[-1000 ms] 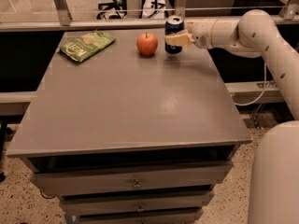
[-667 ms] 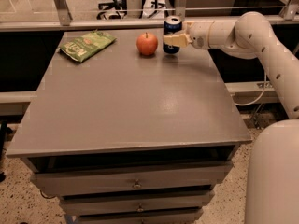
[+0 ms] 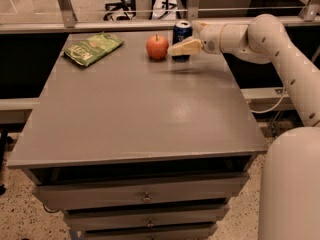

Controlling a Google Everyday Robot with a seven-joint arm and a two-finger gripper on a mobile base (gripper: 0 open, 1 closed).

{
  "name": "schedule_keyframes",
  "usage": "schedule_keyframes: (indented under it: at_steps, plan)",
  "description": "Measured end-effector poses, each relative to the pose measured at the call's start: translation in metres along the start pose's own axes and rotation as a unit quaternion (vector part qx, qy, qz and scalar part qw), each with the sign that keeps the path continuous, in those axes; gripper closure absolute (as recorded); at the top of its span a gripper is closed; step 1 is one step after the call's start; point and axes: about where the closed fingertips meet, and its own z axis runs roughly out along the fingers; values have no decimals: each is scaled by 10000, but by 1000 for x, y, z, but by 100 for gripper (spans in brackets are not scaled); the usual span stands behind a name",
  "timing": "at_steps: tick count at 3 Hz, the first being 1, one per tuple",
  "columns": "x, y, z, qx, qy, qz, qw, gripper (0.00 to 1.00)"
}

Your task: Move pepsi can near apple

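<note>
My pincer [image 3: 183, 42] is at the far edge of the counter [image 3: 140, 114], reaching in from the right, and it is open at the pepsi can [image 3: 182, 32]. One cream-coloured finger [image 3: 186, 47] lies across the front of the can's lower half; the other finger is in view just right of the can's top. The can stands upright, silver top uppermost, and its base looks level with the counter.

The apple [image 3: 157, 47] sits just to the left of the can, very near it, with a narrow gap showing between them. It is red-orange, stem pointing up. Further left, well apart from both, a flat green snack bag [image 3: 93, 48] lies at an angle near the counter's far left corner.

My arm [image 3: 280, 44] bends in from the right side, its white segments curving down toward my body [image 3: 292, 184] at the lower right. Below the counter's front edge are stacked drawers [image 3: 146, 198] with small knobs.
</note>
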Motion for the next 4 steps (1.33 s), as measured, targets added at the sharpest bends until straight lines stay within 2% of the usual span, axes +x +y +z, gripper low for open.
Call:
schedule_keyframes:
  at_steps: [1,2,3,4]
  plan:
    - [2,6,-3,-21,-21,33,10000,0]
    - [1,15,-31,6,-70,16,10000,0]
    - [-6,27,-85,236,-133,-63,9996,0]
    - [-35,47,-158,882,-226,-196,9957,0]
